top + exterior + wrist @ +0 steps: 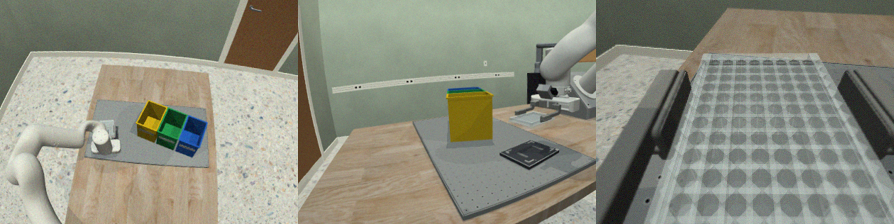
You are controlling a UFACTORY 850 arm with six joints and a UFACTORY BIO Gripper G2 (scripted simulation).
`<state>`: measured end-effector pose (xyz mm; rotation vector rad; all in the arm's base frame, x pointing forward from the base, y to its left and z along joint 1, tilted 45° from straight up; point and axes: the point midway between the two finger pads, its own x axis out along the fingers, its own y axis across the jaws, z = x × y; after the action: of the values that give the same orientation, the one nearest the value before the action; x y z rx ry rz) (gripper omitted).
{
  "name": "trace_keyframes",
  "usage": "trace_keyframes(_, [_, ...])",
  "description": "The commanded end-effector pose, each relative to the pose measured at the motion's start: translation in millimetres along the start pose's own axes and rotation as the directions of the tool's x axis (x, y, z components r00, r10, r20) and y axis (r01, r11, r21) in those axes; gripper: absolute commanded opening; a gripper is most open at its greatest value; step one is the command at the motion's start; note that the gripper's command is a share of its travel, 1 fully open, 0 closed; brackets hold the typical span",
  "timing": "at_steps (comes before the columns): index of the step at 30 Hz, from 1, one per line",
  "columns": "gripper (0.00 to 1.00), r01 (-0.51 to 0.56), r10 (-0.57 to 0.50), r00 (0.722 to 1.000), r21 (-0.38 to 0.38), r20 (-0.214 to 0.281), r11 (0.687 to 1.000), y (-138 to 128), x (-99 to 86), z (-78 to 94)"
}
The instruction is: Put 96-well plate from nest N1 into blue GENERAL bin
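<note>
The clear 96-well plate is level between the two fingers of my gripper. My gripper is shut on the plate's sides and holds it raised, clear of the nest. The black plate nest N1 lies on the grey board with nothing in it. The blue bin stands upright at the right end of the row; its label is too blurred to read. The arm hides part of the plate in the top view.
The green bin stands upright in the middle of the row and the yellow bin upright at its left end, nearest the plate. The bins stand close together on the grey board. All three have open tops.
</note>
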<state>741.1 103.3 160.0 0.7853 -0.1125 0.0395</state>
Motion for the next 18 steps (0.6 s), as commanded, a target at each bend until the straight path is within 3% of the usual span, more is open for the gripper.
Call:
trace_keyframes(1, [0.0,0.0,0.0,1.0,0.0,0.001,1.0,0,0.6,8.3])
trace_keyframes(18, [0.0,0.0,0.0,1.0,0.0,0.001,1.0,0,0.6,33.3])
